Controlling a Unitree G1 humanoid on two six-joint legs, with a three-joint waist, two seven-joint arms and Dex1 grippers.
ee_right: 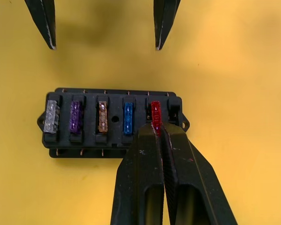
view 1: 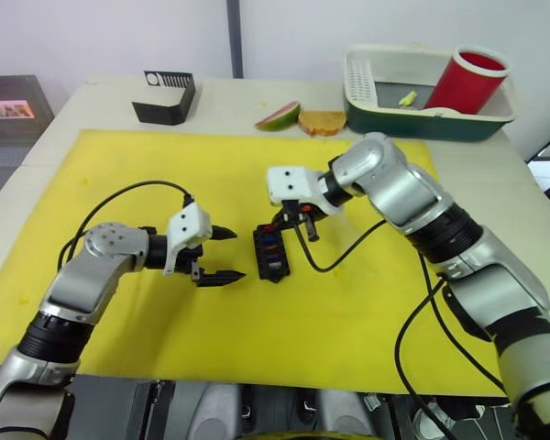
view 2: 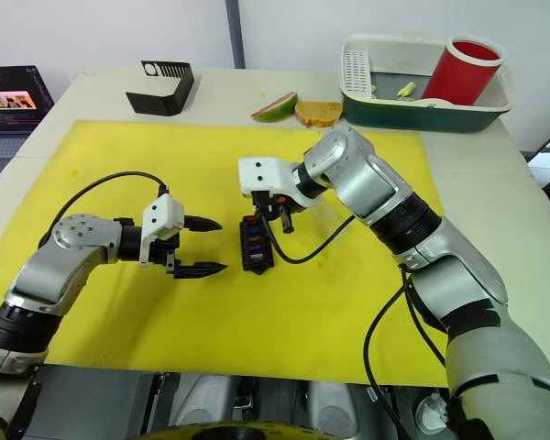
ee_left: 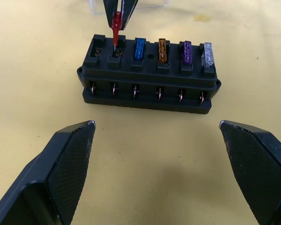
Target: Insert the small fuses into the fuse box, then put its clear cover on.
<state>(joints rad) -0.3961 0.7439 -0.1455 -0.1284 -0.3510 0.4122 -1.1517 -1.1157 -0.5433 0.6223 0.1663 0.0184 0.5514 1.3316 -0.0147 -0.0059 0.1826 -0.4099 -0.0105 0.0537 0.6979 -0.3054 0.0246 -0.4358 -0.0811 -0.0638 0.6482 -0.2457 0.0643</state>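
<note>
Pinching red fuse (ee_right: 155, 112) over fuse box (ee_right: 112, 123) slot: right pincer (ee_right: 158, 133).

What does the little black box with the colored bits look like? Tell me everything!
The fuse box is a small black plastic block lying flat on the yellow mat, between the two grippers. Six slots run along its top. Four hold seated fuses: blue, amber, purple, clear. The right gripper is pinching a red fuse at the fifth slot. The end slot is empty. Small metal pins line its side.

fuse box (view 1: 272, 254) between grippers, on mat (view 1: 165, 312)
</note>
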